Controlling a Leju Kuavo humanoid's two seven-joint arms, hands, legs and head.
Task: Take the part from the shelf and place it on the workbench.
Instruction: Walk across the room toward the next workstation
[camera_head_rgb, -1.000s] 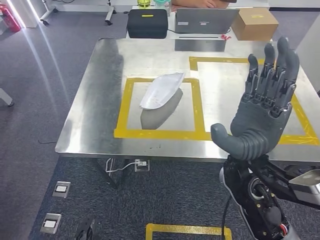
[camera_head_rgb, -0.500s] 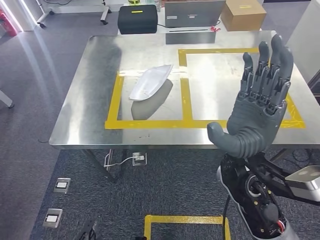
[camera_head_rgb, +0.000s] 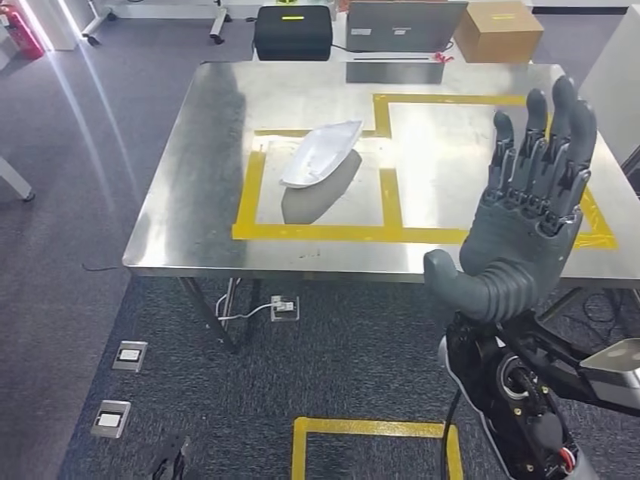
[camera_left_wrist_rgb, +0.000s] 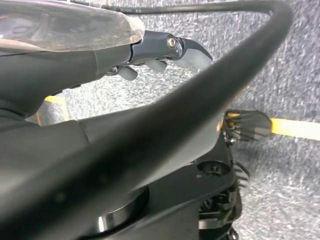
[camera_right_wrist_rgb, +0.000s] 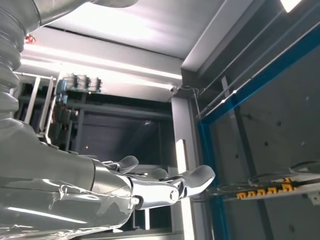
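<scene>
Behind workbench (camera_head_rgb: 189, 200): case (camera_head_rgb: 293, 33); box (camera_head_rgb: 498, 32)

Head view looks down on workbench (camera_head_rgb: 189, 200); wrist views close.

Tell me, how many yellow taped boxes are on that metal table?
2: one around the white part on the table, one to its right, partly hidden behind the robot hand.

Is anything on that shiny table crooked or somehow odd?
Nothing looks damaged or spilled. The white part lies slantwise inside the left yellow tape square, its tip reaching the square's top edge. The right hand is raised, holding nothing.
</scene>
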